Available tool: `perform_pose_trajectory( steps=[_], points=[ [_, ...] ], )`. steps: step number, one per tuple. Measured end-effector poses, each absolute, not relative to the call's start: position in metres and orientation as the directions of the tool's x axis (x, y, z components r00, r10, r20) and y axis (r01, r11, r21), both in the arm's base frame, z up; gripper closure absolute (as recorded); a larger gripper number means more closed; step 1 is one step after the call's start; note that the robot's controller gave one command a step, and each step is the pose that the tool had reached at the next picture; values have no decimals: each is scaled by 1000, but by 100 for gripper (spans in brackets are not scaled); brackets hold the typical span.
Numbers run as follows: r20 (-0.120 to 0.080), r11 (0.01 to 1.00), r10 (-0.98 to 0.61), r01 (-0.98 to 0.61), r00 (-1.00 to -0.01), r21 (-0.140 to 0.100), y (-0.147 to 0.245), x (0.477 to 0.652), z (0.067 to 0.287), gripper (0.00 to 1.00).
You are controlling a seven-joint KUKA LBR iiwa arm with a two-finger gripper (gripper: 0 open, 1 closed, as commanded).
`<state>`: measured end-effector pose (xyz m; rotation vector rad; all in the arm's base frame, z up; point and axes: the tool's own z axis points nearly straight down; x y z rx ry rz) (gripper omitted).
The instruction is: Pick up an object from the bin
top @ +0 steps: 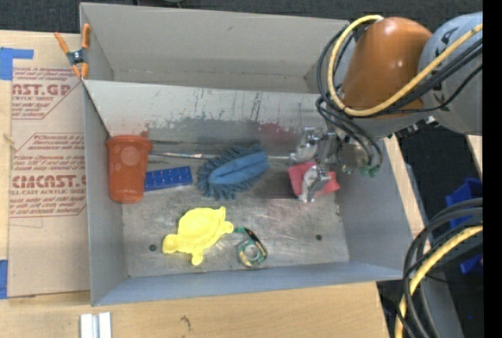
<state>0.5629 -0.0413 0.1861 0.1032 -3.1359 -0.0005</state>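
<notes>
**Inspector:** Claw, position and state?

**Arm:** My claw (pixel 315 172) is low in the grey bin (pixel 196 38), directly on a pink-red piece (pixel 296 178), which shows on either side of it. Open or closed: I cannot tell.

**Inspector:** Surroundings?

**Arm:** A blue brush (pixel 234 170) lies just beside my claw, on the side away from my arm. Beyond it are a blue bar (pixel 166 178) and an orange cup (pixel 127 168), well apart from my claw. A yellow turtle toy (pixel 196 230) lies apart, towards the near wall.

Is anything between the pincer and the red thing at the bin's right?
Nothing visible. The pincer is right on the red thing; the blue brush lies apart, to the view's left of it.
</notes>
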Motion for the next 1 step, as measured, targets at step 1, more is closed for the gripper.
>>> perform_pose_trajectory(
  steps=[1],
  points=[
    [-1,995,-97,-97,-995,0,-46,567,202,100]
  ],
)
